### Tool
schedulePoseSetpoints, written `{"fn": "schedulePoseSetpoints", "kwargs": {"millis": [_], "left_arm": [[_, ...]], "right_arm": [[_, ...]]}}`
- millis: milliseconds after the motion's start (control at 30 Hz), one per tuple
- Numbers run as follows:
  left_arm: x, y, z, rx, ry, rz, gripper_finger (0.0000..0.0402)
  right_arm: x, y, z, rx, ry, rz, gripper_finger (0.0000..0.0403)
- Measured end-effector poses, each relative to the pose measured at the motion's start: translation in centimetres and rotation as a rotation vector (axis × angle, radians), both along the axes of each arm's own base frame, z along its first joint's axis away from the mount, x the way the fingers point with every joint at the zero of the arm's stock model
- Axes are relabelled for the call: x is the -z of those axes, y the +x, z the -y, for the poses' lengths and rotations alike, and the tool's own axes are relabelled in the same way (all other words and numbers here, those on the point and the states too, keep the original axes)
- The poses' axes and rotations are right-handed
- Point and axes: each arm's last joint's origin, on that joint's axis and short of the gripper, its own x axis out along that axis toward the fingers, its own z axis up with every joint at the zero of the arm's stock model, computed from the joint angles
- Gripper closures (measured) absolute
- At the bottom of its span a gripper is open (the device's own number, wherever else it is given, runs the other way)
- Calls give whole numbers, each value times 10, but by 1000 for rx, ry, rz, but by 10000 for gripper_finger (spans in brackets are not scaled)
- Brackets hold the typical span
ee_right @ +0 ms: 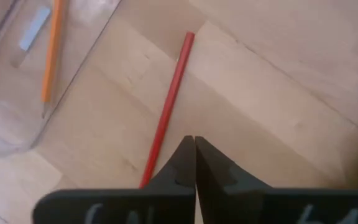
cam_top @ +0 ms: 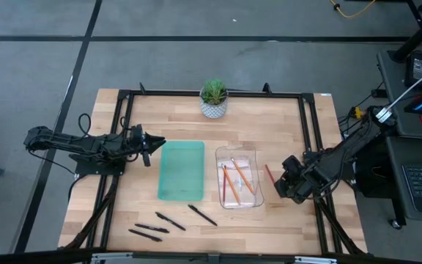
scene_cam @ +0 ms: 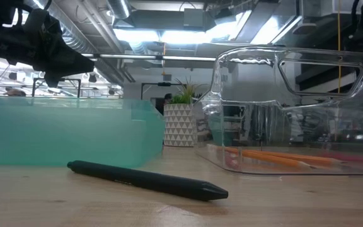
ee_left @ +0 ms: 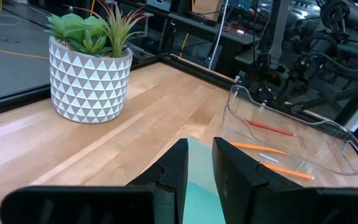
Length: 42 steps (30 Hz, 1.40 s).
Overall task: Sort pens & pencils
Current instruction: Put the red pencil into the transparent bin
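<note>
Right gripper sits above red pencil on table beside clear tray, jaws together, holding nothing. Left gripper hovers at green tray, jaws slightly apart, empty. Black pens lie near table's front edge.

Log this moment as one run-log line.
right claw: shut over red pencil | left claw: above green tray | pens: on table

red pencil lower end hidden behind right end effector, clear bin cut off at low-view edge
</note>
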Motion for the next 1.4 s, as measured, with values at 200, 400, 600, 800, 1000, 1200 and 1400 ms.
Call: {"fn": "schedulePoseSetpoints", "kwargs": {"millis": [200,400,600,800,1000,1200,1400], "left_arm": [[0,0,0,0,1,0,333],[0,0,0,0,-2,1,333],[0,0,0,0,-3,2,333],[0,0,0,0,-3,1,333],[0,0,0,0,-4,1,333],[0,0,0,0,-4,1,333],[0,0,0,0,-4,1,333]], "right_arm": [[0,1,0,3,-14,22,372],[5,6,-5,-3,63,77,285],[24,9,-8,-7,59,51,190],[42,17,-17,-81,46,-24,167],[58,23,-22,-59,27,-52,179],[67,23,-23,-59,-2,-140,189],[59,15,-18,-103,20,-203,189]]}}
